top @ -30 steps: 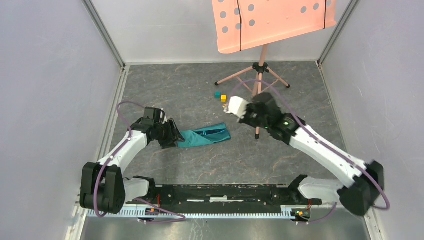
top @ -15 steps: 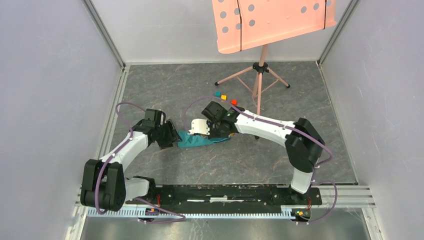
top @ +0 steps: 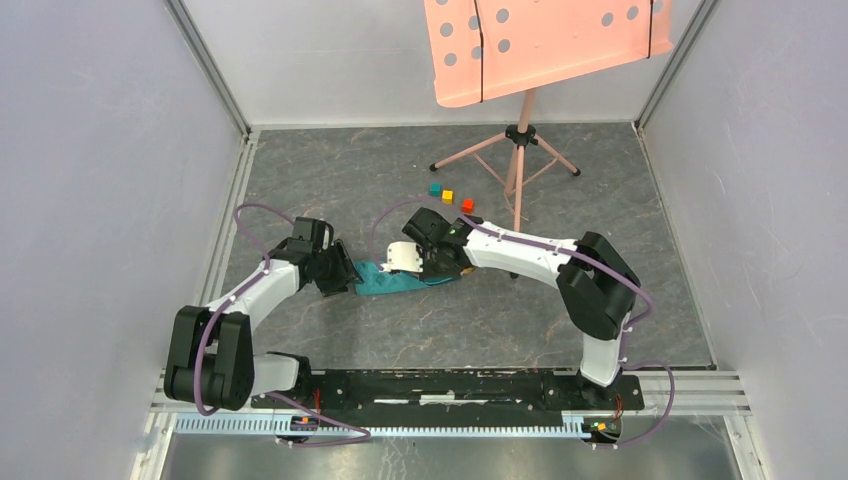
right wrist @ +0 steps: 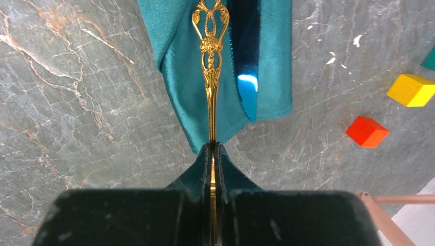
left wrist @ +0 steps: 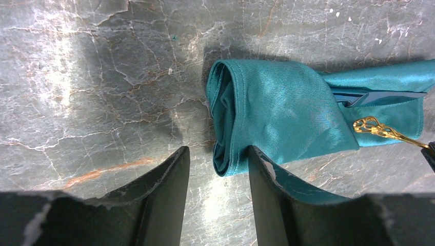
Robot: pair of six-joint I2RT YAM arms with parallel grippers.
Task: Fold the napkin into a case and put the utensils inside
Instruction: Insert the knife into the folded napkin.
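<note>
The teal napkin (top: 390,281) lies folded into a slim case (left wrist: 277,113) on the grey floor. A bright blue utensil (right wrist: 246,46) sits in its open right end. My right gripper (right wrist: 213,145) is shut on a golden utensil (right wrist: 211,51), whose ornate handle reaches over the cloth (right wrist: 179,61) beside the blue one. That gripper (top: 447,268) is at the case's right end. My left gripper (left wrist: 219,154) stands open at the rolled left end. One of its fingers (left wrist: 267,179) touches the cloth's edge, and a corner of cloth lies between the tips. The golden handle (left wrist: 377,128) also shows in the left wrist view.
Three small cubes lie behind the case: teal (top: 435,188), yellow (top: 447,196) and red (top: 467,205). A pink music stand (top: 520,130) rises at the back, with one leg close to the right arm. Grey walls close in both sides.
The right arm has swung down and left from beside the stand to the case's right end, carrying the golden utensil. The left jaws have narrowed a little.
</note>
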